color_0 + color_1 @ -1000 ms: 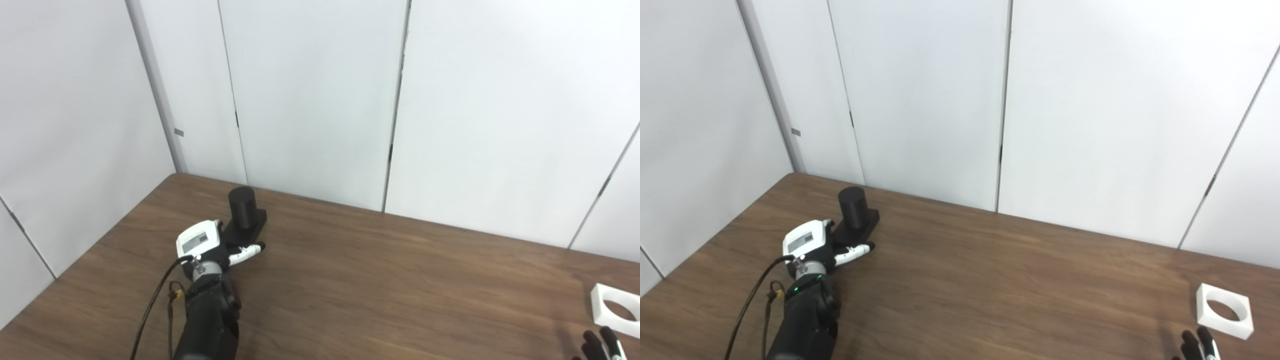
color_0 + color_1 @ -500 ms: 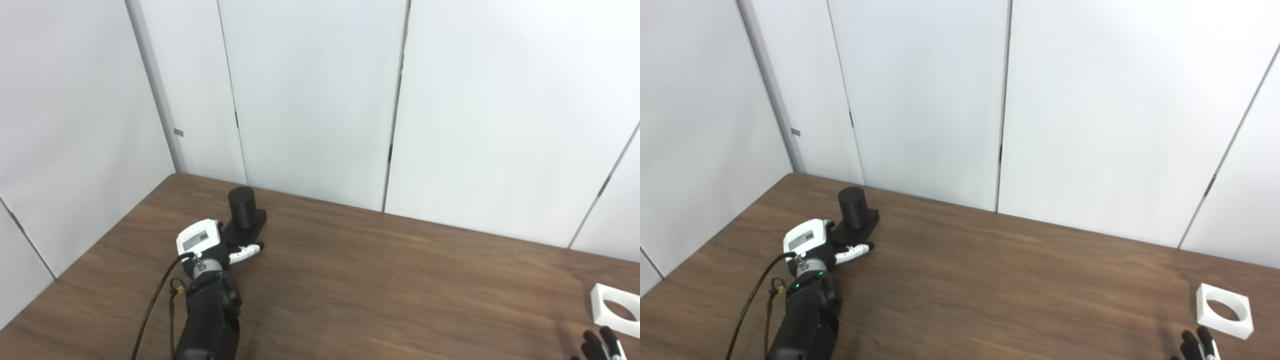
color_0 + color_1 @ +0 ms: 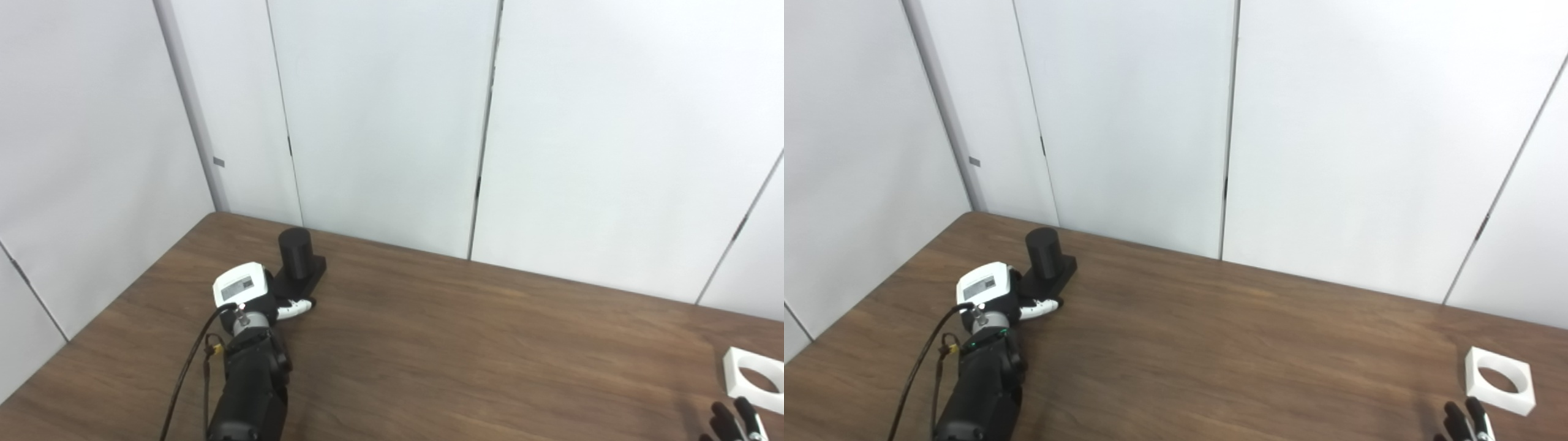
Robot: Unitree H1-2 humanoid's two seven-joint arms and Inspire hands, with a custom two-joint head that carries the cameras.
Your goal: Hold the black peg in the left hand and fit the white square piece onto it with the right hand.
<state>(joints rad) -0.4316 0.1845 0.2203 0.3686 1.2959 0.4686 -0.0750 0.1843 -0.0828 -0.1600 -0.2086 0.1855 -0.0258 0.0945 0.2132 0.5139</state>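
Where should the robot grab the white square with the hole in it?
Probably by two opposite outer edges of the white square, coming down from above with the right hand. It lies flat on the table and its walls are thin.

From my station I see a desk with a dark brown wood-grain top; its far left corner sits in the angle of the walls. Behind it stand white wall panels, flat and unmarked, separated by thin dark vertical seams. A pale grey corner post runs down at the left to meet the desk's corner. I note a small grey tab fixed beside that post.
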